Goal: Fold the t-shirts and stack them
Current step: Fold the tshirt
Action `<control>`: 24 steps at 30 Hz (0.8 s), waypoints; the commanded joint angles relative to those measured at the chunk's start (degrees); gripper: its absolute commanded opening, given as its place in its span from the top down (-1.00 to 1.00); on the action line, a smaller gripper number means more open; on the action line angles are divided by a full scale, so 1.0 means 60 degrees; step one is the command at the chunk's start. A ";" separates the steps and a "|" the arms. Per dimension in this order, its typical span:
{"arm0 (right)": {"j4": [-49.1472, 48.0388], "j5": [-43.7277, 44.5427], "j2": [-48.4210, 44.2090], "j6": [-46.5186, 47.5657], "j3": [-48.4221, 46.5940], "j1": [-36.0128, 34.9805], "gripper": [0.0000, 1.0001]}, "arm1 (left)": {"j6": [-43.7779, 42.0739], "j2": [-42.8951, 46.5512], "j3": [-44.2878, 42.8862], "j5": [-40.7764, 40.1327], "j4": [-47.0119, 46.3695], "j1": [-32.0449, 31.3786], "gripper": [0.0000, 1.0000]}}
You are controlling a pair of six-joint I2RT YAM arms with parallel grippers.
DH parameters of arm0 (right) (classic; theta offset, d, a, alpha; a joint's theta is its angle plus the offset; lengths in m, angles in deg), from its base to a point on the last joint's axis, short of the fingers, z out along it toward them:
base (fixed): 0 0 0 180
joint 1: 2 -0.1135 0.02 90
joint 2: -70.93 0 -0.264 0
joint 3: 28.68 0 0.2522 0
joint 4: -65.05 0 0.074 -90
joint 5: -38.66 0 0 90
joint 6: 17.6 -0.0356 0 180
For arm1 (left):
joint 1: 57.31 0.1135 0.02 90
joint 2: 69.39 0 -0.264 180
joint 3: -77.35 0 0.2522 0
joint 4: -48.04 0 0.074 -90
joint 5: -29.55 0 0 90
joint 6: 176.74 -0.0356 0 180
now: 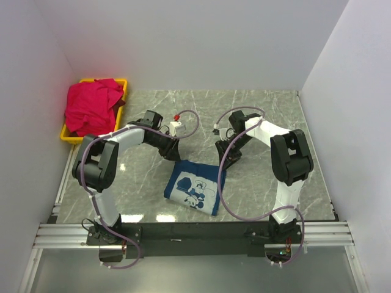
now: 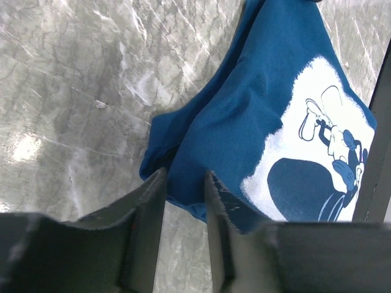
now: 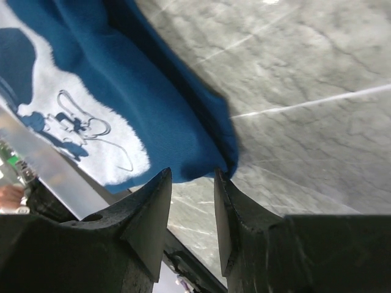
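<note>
The navy t-shirt [image 1: 194, 186] lies toward the tabletop's [image 1: 256, 116] near edge from both tools: left gripper [image 2: 182, 189] at its far-left corner, pinching or not I cannot tell, right gripper [image 3: 192, 183] at its far-right corner, jaws slightly spread, empty

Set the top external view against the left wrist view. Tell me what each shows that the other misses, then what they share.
Only the top external view: the yellow bin at the far left holding the red-pink t-shirt, and the right pincer at the far right corner of the blue t-shirt. Only the left wrist view: the left pincer close up, jaws slightly parted at the shirt's edge; whether they pinch cloth is unclear. Both: the blue t-shirt with its white cartoon print, lying on the marble table.
</note>
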State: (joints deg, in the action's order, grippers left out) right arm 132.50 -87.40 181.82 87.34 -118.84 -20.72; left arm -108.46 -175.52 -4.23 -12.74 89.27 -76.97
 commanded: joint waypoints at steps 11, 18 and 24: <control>-0.0174 0.0297 0.0106 -0.0176 -0.0377 -0.0073 0.09 | -0.0292 -0.0184 -0.0461 0.0253 0.0096 -0.0048 0.78; 0.0089 -0.0246 0.0312 -0.0146 -0.0464 -0.0132 0.12 | -0.0263 -0.0008 -0.0359 0.0267 0.0023 -0.0107 0.82; 0.0119 0.0003 0.0195 -0.0161 -0.0406 -0.0103 0.11 | -0.0248 0.0241 -0.0168 0.0282 -0.0051 -0.0136 0.84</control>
State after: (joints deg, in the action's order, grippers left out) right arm 132.46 -87.33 184.12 86.18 -119.96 -20.98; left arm -108.74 -176.63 -5.01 -12.70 89.66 -77.34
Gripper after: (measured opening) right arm 0.442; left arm 0.091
